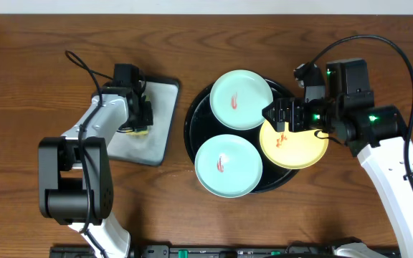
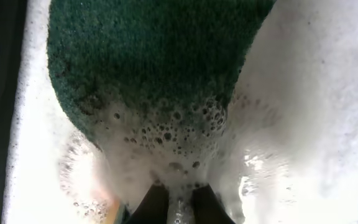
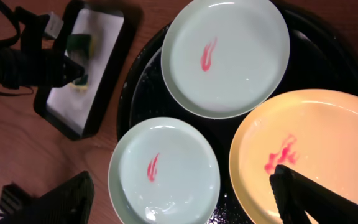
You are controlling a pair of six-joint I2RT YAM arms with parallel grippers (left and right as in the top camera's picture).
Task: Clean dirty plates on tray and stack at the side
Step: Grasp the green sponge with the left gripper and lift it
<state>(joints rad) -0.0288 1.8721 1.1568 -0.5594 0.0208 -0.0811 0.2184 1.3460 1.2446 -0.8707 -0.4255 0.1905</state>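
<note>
The black tray [image 1: 192, 125] holds three plates, each with a red smear. One mint-green plate [image 1: 241, 99] lies at the back, a second mint-green plate [image 1: 228, 165] at the front, and the yellow plate [image 1: 300, 147] at the right, over the rim. My right gripper [image 1: 279, 118] is open and empty above the yellow plate's left edge. In the right wrist view its fingers [image 3: 180, 177] straddle the front mint plate [image 3: 166, 171], with the yellow plate [image 3: 316, 143] at the right. My left gripper [image 1: 140, 118] is shut on a green sponge [image 2: 148, 56] in foam.
The sponge lies in soapy foam on a rectangular white-grey tray [image 1: 160, 107], left of the black tray; this tray also shows in the right wrist view [image 3: 98, 56]. Bare wood tabletop [image 1: 34, 64] lies around both trays.
</note>
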